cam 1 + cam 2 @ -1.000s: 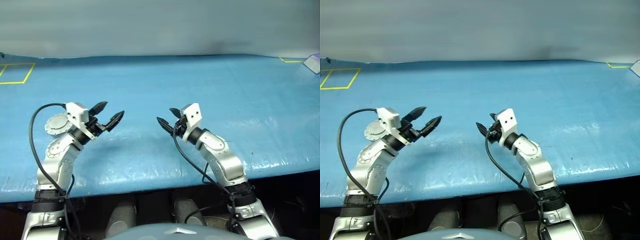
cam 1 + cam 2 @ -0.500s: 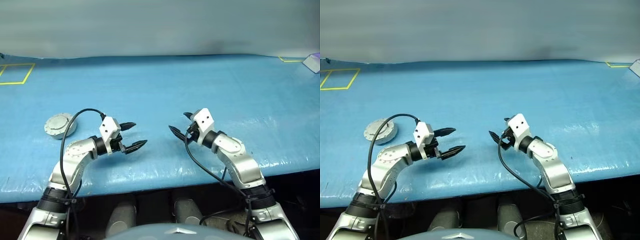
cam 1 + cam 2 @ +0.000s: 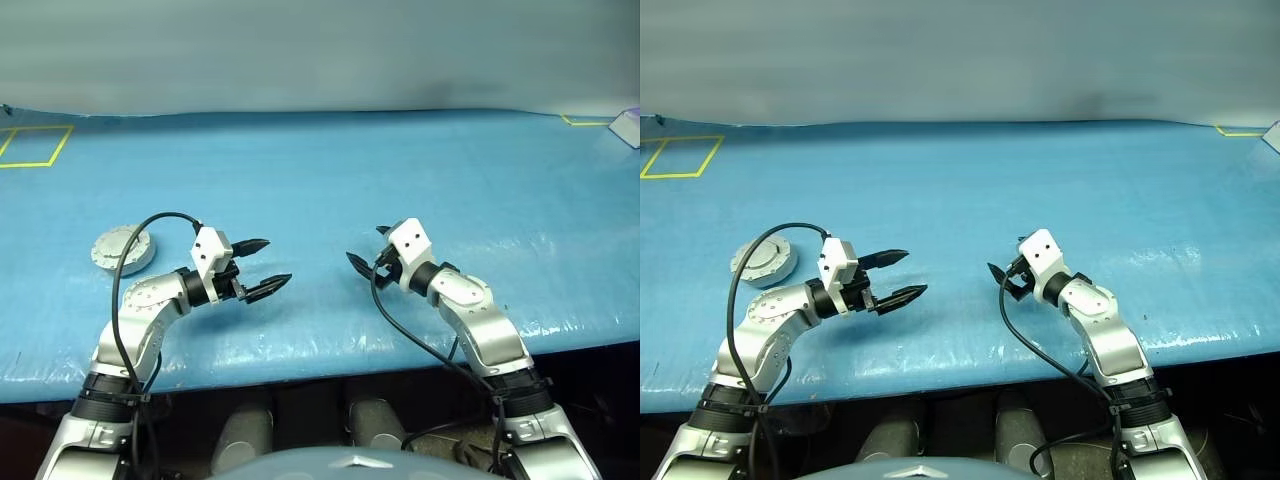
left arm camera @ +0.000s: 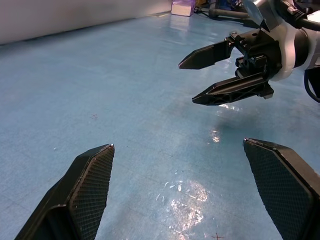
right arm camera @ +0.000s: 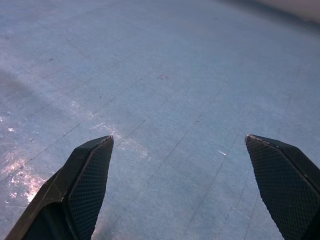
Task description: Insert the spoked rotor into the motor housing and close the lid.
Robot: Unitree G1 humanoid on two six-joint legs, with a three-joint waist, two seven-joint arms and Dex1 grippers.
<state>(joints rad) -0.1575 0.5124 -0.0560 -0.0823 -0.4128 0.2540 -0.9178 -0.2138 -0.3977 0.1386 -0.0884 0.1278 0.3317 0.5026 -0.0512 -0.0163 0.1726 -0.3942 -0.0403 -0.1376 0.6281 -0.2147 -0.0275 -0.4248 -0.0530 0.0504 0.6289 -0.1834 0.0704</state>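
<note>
You have a wide blue table (image 3: pixel 420 170) before you. Over its near part your left gripper (image 3: pixel 262 267) and right gripper (image 3: pixel 366 248) hang facing each other, well apart, each with fingers spread and nothing between them. The closed motor housing (image 3: pixel 122 249), lid up, sits on the table at your far left, beside the left arm.

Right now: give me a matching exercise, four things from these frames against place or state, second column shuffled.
Things:
1. motor housing
2. left end effector
3. yellow taped square
4. small pale box

Descriptions:
A. far right corner of the table
B. open, empty, above the blue table
C. far left of the table
D. round grey, lid closed, beside the left arm

Pairs: 1-D, 2-B, 3-C, 4-A
</note>
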